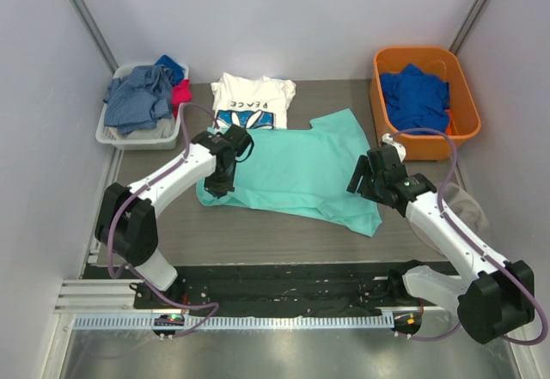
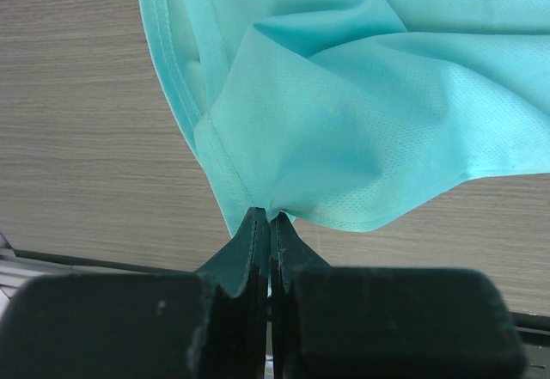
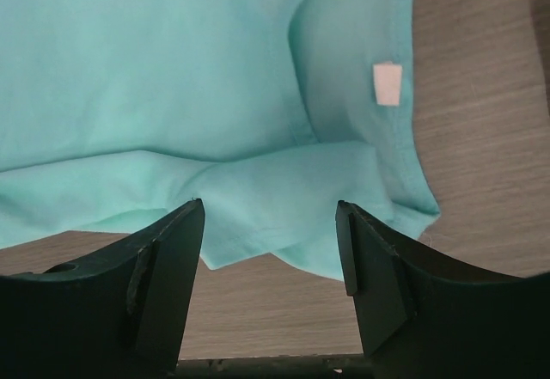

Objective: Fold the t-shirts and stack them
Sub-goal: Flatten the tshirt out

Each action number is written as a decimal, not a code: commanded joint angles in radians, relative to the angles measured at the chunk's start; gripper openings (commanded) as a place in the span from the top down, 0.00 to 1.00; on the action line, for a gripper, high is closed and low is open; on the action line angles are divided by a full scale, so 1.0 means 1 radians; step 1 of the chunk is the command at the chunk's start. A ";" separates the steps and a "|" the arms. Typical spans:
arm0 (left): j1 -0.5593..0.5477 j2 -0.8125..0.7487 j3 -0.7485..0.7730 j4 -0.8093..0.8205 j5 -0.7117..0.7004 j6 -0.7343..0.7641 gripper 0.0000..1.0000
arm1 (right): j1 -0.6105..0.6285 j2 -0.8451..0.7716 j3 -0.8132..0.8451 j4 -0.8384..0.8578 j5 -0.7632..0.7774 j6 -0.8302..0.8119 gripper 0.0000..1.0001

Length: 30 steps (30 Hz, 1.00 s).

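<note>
Mint-teal t-shirt point(image 1: 296, 173) lies spread on the table point(image 1: 258, 237), mid-way between the 2 arms, rumpled, not folded. One sleeve points toward the orange bin point(image 1: 404, 145).

Left gripper point(image 1: 216, 186): fingers pressed together on a hem corner of the mint-teal t-shirt at its left edge. In the left wrist view the cloth bunches into the closed tips point(image 2: 268, 217) and fans out from them, with bare table to the left of it.

Right gripper point(image 1: 364, 178): jaws standing wide apart over the shirt's right side, nothing pinched between them. The right wrist view shows a folded-over edge of the cloth between the 2 fingers point(image 3: 271, 211) and a small white tag point(image 3: 388, 82) on the fabric beyond. Cannot tell whether the tips touch the cloth.

White t-shirt point(image 1: 252, 102), "PEACE" print facing up, sits folded at the far centre of the table; its near edge meets the mint-teal cloth.

Royal blue garment point(image 1: 417, 95) fills the orange bin, far right. Grey basket point(image 1: 137, 140), far left, holds grey-blue clothes point(image 1: 137, 95).
</note>
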 commanded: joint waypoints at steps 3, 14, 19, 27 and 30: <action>0.007 -0.059 -0.022 0.011 0.029 0.015 1.00 | 0.000 -0.056 -0.083 0.010 0.075 0.099 0.31; 0.007 -0.078 -0.042 0.011 0.030 0.010 1.00 | -0.042 -0.108 -0.174 0.016 0.098 0.130 0.36; 0.005 -0.070 -0.042 0.017 0.035 0.009 1.00 | -0.069 -0.134 -0.206 0.016 0.092 0.117 0.37; 0.007 -0.067 -0.055 0.025 0.040 0.006 1.00 | -0.117 -0.122 -0.241 0.042 0.069 0.107 0.38; 0.007 -0.069 -0.056 0.026 0.040 0.006 1.00 | -0.125 -0.103 -0.253 0.063 0.051 0.105 0.39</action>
